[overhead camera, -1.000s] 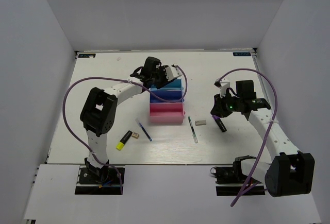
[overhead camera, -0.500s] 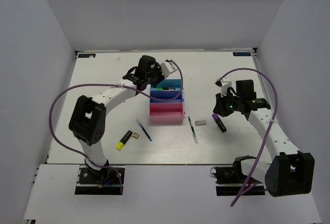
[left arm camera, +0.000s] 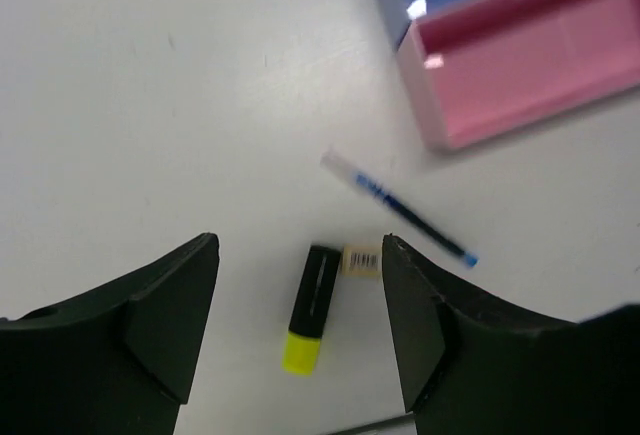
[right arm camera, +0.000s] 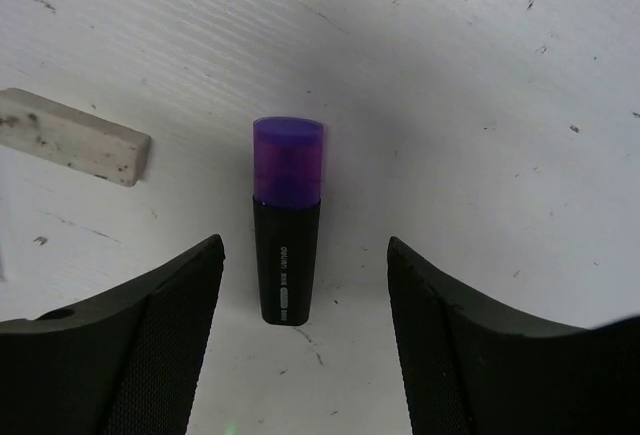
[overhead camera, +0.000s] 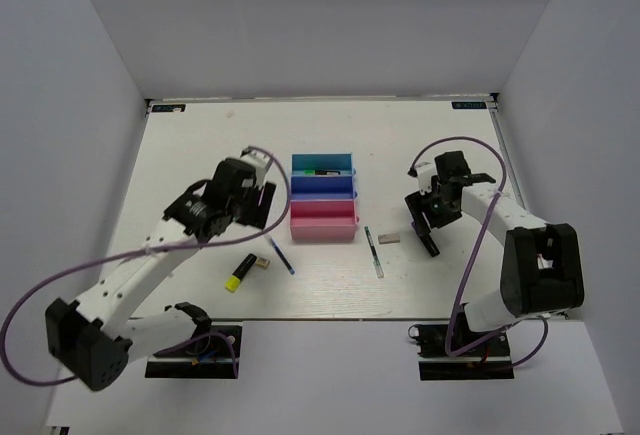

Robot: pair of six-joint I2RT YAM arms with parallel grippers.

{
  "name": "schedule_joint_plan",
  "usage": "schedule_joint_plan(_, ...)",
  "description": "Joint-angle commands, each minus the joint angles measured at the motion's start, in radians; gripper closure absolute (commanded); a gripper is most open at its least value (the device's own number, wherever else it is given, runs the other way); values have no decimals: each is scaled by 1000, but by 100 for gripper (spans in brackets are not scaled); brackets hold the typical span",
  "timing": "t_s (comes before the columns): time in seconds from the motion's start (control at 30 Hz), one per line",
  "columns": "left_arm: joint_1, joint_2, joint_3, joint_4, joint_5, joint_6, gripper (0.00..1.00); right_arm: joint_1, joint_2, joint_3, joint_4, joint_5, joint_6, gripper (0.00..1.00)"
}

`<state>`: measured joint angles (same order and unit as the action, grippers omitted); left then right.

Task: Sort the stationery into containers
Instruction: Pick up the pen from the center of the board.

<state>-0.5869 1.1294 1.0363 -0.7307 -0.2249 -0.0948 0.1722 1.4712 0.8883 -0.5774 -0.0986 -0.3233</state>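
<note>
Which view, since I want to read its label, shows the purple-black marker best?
Right wrist: the purple-black marker lies close and whole between the open jaws. The top view shows only a tiny dark sliver; the left wrist view misses it.

2 white arms (overhead camera: 140, 260) with black joints, looping purple cables (overhead camera: 462, 138), black textured jaws

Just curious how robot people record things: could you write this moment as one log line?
left gripper: open, facing highlighter | right gripper: open above marker | held: nothing | teal tray: one item inside
</note>
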Motion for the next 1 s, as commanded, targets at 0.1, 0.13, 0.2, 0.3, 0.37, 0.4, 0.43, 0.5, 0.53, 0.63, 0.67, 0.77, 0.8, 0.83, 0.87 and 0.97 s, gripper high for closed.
schedule_joint_plan(0.1, 33, -200, -237, -121, -13, -125, 24, 36, 47, 23, 30, 66, -29, 31)
schedule_joint_plan(0.13, 35, -212, -249, -124, -13, -132, 24, 44, 52, 20, 34, 66, -26, 32)
schedule_joint_plan(0.2, 36, -252, -292, -119, -14, -138, 24, 56, 72, 18, 36, 74, -22, 34)
schedule_joint_plan(0.3, 38, -284, -334, -115, -19, -137, 24, 67, 104, 12, 48, 127, -14, 38)
schedule_joint_plan(0.37, 36, -293, -354, -115, -25, -135, 24, 79, 129, 6, 53, 132, -14, 44)
schedule_joint_plan(0.4, 39, -299, -364, -110, -25, -137, 24, 82, 135, 6, 50, 137, -13, 44)
schedule_joint_plan(0.43, 39, -304, -374, -111, -24, -135, 24, 82, 147, 6, 48, 143, -10, 46)
schedule_joint_plan(0.5, 41, -318, -384, -105, -24, -135, 24, 84, 169, 11, 39, 146, -8, 52)
schedule_joint_plan(0.53, 42, -319, -386, -105, -24, -134, 24, 82, 176, 17, 31, 149, -7, 54)
schedule_joint_plan(0.63, 48, -332, -401, -96, -22, -134, 24, 82, 199, 17, 14, 145, -3, 70)
schedule_joint_plan(0.67, 50, -333, -403, -93, -19, -135, 24, 81, 204, 17, 4, 158, -3, 81)
schedule_joint_plan(0.77, 52, -342, -413, -96, -11, -138, 24, 78, 178, 21, -16, 119, -2, 96)
schedule_joint_plan(0.8, 52, -344, -415, -96, -11, -138, 24, 79, 169, 26, -19, 111, -3, 100)
schedule_joint_plan(0.83, 55, -345, -418, -95, -10, -138, 24, 79, 141, 28, -22, 108, -11, 100)
schedule_joint_plan(0.87, 53, -345, -423, -96, -10, -135, 24, 81, 109, 31, -30, 47, -31, 100)
schedule_joint_plan(0.97, 53, -320, -427, -105, -8, -128, 24, 92, 54, 90, -79, -38, -95, 100)
